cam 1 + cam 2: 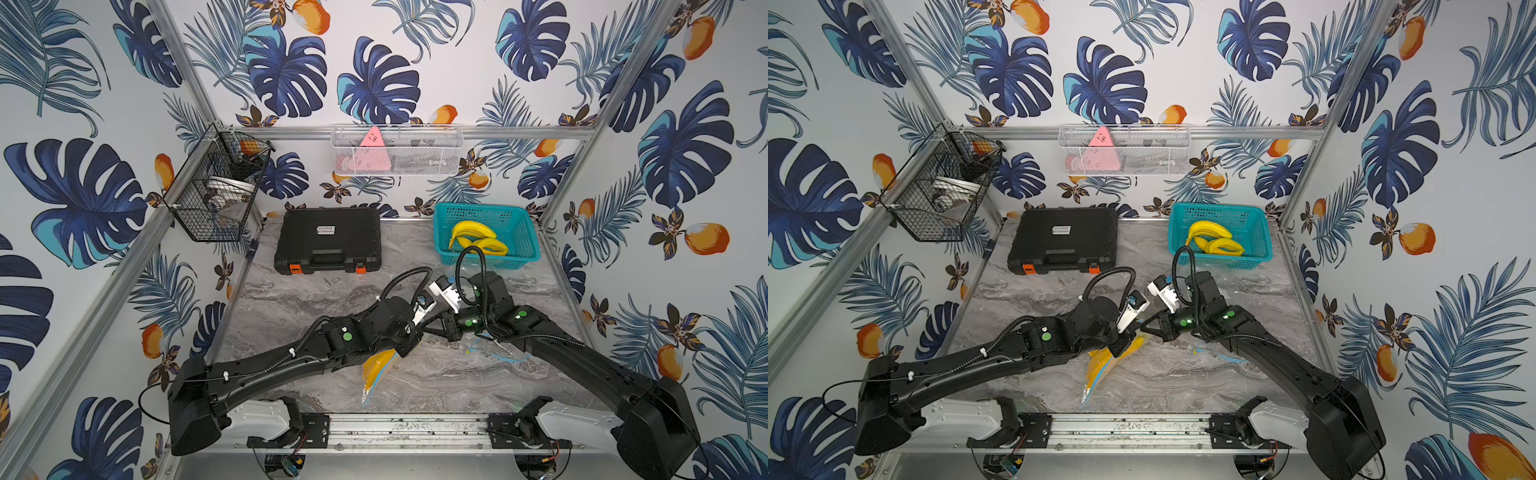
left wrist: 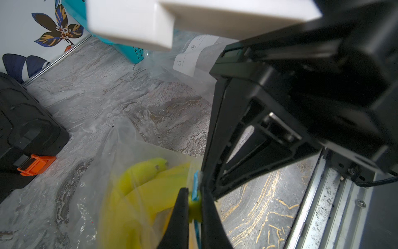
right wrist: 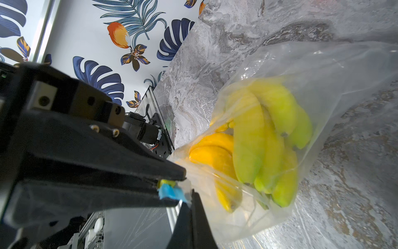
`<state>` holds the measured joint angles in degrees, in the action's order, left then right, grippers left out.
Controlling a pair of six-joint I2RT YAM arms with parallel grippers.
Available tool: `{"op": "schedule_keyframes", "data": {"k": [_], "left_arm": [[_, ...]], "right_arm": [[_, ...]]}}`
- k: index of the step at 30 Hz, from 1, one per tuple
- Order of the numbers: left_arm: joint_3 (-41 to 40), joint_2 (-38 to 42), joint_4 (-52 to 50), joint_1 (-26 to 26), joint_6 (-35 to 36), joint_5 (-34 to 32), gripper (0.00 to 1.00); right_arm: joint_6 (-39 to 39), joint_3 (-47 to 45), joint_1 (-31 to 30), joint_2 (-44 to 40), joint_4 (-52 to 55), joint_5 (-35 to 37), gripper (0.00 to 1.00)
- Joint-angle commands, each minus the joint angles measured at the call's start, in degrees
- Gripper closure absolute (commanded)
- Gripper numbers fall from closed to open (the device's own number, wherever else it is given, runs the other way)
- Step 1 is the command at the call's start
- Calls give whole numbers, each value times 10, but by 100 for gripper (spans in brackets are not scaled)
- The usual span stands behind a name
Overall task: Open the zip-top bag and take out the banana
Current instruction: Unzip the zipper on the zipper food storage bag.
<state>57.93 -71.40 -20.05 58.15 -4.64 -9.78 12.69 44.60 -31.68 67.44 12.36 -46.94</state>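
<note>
The clear zip-top bag [image 1: 376,368] [image 1: 1102,368] hangs tilted between both grippers just above the marble table, its lower end near the front rail. A bunch of yellow and greenish banana [image 3: 258,133] [image 2: 146,172] shows through the plastic. My left gripper [image 2: 195,204] [image 1: 409,334] is shut on the bag's yellow-green zip slider [image 2: 195,208], which rides on the blue zip strip [image 3: 171,191]. My right gripper [image 3: 190,198] [image 1: 1144,326] is shut on the bag's top edge right beside that slider. The two grippers' tips nearly touch.
A teal basket [image 1: 478,206] with loose bananas stands at the back right. A black tool case [image 1: 328,241] lies at the back. A flat empty clear bag [image 1: 494,353] lies under the right arm. Wire baskets [image 1: 216,187] [image 1: 397,151] hang on the walls.
</note>
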Motion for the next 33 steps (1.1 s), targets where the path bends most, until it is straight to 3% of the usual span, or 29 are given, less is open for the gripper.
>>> {"op": "schedule_keyframes", "data": {"k": [1, 6, 17, 25, 33], "left_arm": [[-5, 9, 3, 0, -9, -13, 100], [-22, 19, 13, 0, -24, 11, 100], [-42, 33, -10, 10, -45, 10, 100], [-109, 94, -59, 28, -99, -1, 100], [-124, 123, -110, 71, -146, -26, 100]], "right_arm": [[28, -20, 24, -16, -38, 2, 100], [64, -59, 90, -54, -93, 11, 100], [83, -93, 152, -80, -145, 35, 100], [64, -99, 279, -73, -172, -26, 100], [83, -107, 317, -42, -221, -52, 100]]}}
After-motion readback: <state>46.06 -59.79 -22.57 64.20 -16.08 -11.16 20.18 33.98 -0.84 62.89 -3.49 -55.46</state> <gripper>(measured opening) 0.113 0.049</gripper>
